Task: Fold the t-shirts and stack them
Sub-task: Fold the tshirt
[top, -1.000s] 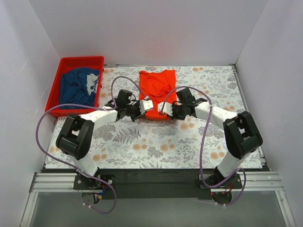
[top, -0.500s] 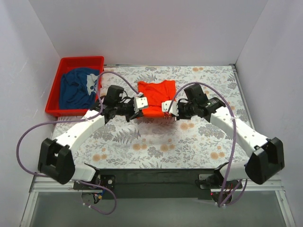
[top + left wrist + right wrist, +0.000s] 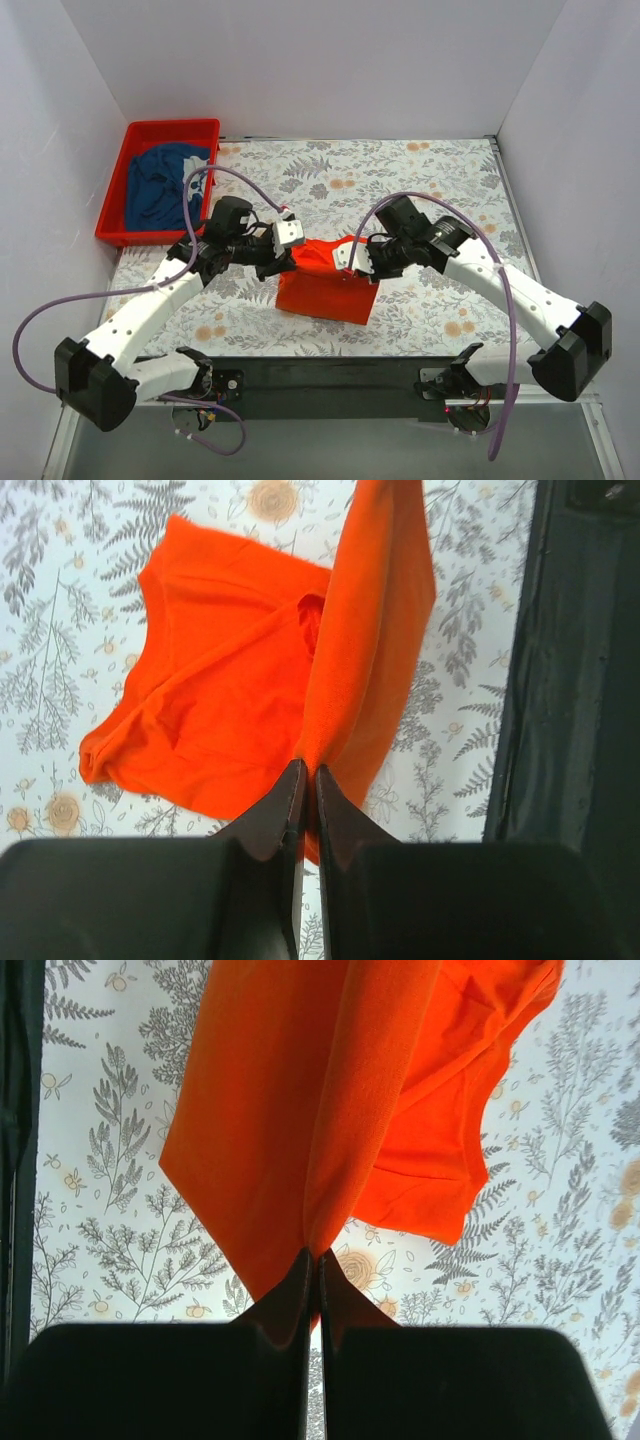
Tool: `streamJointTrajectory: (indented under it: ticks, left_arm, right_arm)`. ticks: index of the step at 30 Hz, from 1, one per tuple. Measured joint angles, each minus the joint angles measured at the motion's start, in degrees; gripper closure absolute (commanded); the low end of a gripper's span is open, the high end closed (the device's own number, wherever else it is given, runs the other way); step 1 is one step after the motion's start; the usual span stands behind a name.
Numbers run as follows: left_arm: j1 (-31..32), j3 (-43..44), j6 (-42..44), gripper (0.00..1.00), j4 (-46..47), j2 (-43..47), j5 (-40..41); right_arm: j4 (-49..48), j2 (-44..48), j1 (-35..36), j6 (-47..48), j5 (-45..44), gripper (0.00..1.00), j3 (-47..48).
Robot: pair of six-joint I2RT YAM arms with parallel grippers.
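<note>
The orange-red t-shirt [image 3: 325, 285] hangs lifted over the near middle of the floral table. My left gripper [image 3: 292, 256] is shut on its left edge, my right gripper [image 3: 352, 262] shut on its right edge. In the left wrist view the cloth [image 3: 250, 680] runs up from the pinched fingertips [image 3: 309, 772]. The right wrist view shows the shirt [image 3: 330, 1090] draped from my closed jaw tips [image 3: 313, 1257]. The dark blue t-shirt [image 3: 165, 185] lies crumpled in the red bin.
The red plastic bin [image 3: 118, 195] stands at the far left of the table. The floral tablecloth [image 3: 440, 180] covers the work area. White walls close in both sides and the back. A black rail [image 3: 330, 375] runs along the near edge.
Both grippers have pulled the orange-red shirt from the far middle of the table toward the near edge, lifting it. Both arms have risen, their elbows wider.
</note>
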State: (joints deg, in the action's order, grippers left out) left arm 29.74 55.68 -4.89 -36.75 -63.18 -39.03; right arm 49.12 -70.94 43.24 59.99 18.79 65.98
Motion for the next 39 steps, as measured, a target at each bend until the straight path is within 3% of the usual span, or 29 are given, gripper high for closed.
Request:
streamJointTrajectory:
  ticks: [8, 17, 23, 29, 35, 39]
  left_arm:
    - [-4.04, 1.57, 2.32, 1.00, 3.98, -11.50, 3.21]
    - [-9.51, 3.17, 4.52, 1.00, 11.87, -25.88, 1.75]
    - [-11.10, 4.61, 4.66, 0.91, 15.19, -35.45, 1.31]
    - [-11.10, 4.79, 2.71, 0.92, 15.02, -37.44, -0.04]
    - [-8.17, -4.37, 0.85, 0.91, 13.73, -26.82, -1.77]
    - [-5.60, -7.85, -0.87, 0.82, 12.09, -19.52, -1.97]
  right_arm:
    - [0.76, -10.43, -3.21, 3.15, -0.33, 0.99, 6.27]
    - [-1.75, -30.27, -10.97, 4.63, 4.76, 0.99, 16.24]
    - [-5.25, -41.18, -13.14, 1.92, 7.41, 0.99, 17.51]
    - [-11.74, -41.35, -13.92, -0.15, 8.17, 0.99, 12.79]
    - [-15.63, -33.27, -12.94, -1.84, 9.92, 0.99, 3.02]
    - [-14.91, -27.28, -11.93, -4.39, 10.97, 0.65, -1.09]
